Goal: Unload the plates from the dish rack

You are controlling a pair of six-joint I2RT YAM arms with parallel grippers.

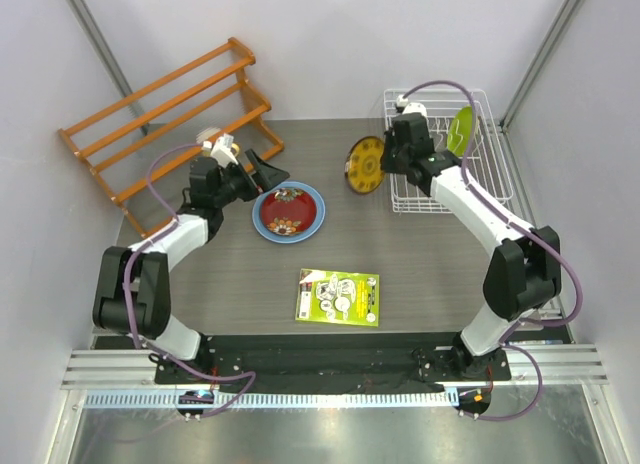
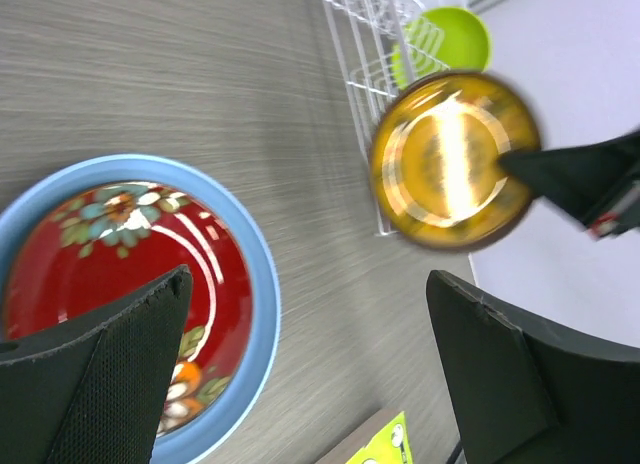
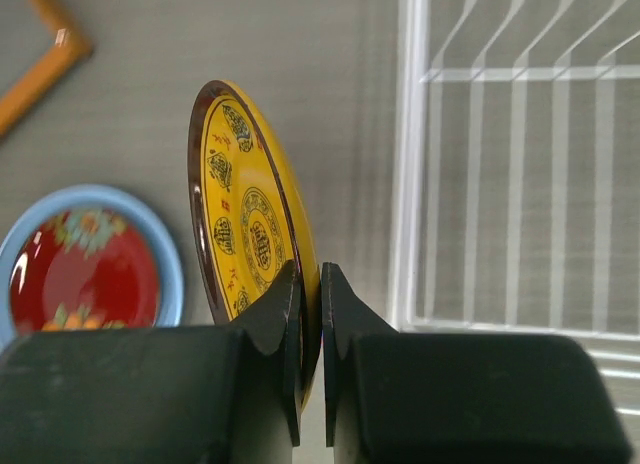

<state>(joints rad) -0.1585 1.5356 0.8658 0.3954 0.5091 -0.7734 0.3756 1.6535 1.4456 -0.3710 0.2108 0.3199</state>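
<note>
My right gripper (image 1: pixel 388 162) is shut on the rim of the orange-yellow patterned plate (image 1: pixel 365 165) and holds it on edge in the air just left of the white wire dish rack (image 1: pixel 497 170). In the right wrist view the plate (image 3: pixel 245 224) stands upright between my closed fingers (image 3: pixel 310 314). The lime green plate (image 1: pixel 460 131) stands in the rack. The dark red patterned plate (image 1: pixel 286 211) lies on the light blue plate (image 1: pixel 312 227) on the table. My left gripper (image 1: pixel 268 171) is open and empty just above that stack's far left edge (image 2: pixel 262 284).
An orange wooden slatted shelf rack (image 1: pixel 170 114) stands at the back left. A green and white booklet (image 1: pixel 338 297) lies flat at the front middle. Grey walls close in on both sides.
</note>
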